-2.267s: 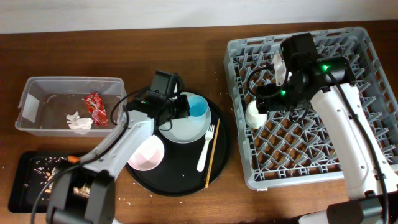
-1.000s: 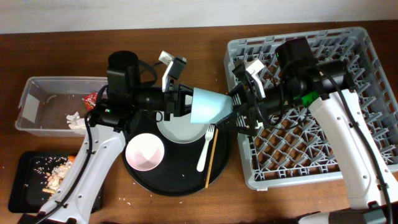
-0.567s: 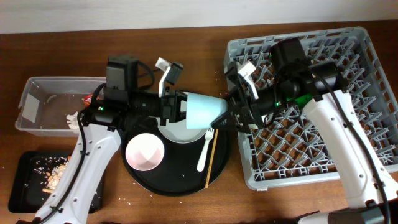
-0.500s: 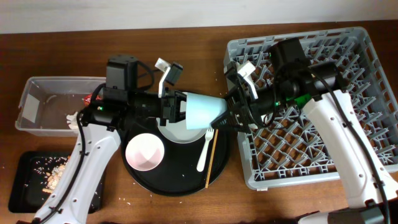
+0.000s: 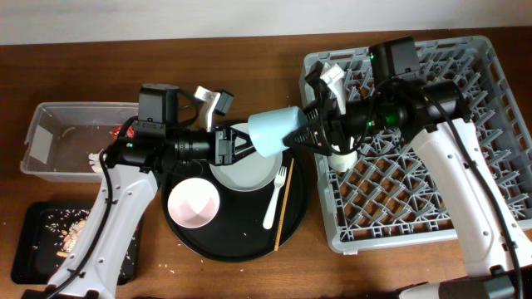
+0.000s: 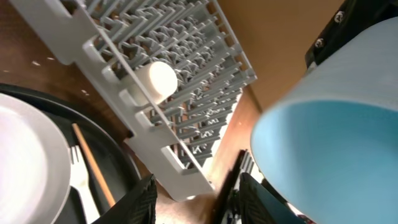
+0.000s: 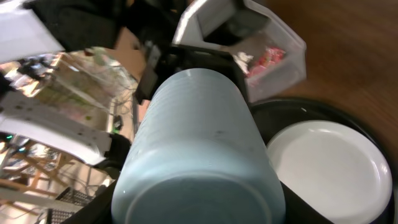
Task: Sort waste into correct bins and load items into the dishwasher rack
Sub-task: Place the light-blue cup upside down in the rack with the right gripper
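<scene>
My right gripper [image 5: 304, 134] [image 7: 199, 208] is shut on the light blue cup [image 5: 273, 129] [image 7: 198, 155] and holds it on its side in the air, between the round tray and the dishwasher rack [image 5: 465, 191] [image 6: 186, 106]. My left gripper [image 5: 236, 148] [image 6: 198, 202] stands open just left of the cup's mouth [image 6: 336, 143], with nothing between its fingers. A cream cup [image 5: 341, 158] [image 6: 158, 78] stands in the rack. On the round tray lie the plate [image 5: 245, 173] [image 7: 329, 162], the pinkish bowl [image 5: 194, 202], the white fork [image 5: 274, 199] and the chopstick [image 5: 283, 212].
The round black tray [image 5: 241, 245] sits at the table's middle. At the left stands the clear tub [image 5: 50, 124] holding a white napkin [image 5: 100, 162] and a red wrapper [image 5: 125, 131]. The shallow black tray [image 5: 33, 257] with food scraps is at the front left.
My left gripper has opened, let go of the light blue cup and moved up. My right gripper has closed on the cup and carried it up.
</scene>
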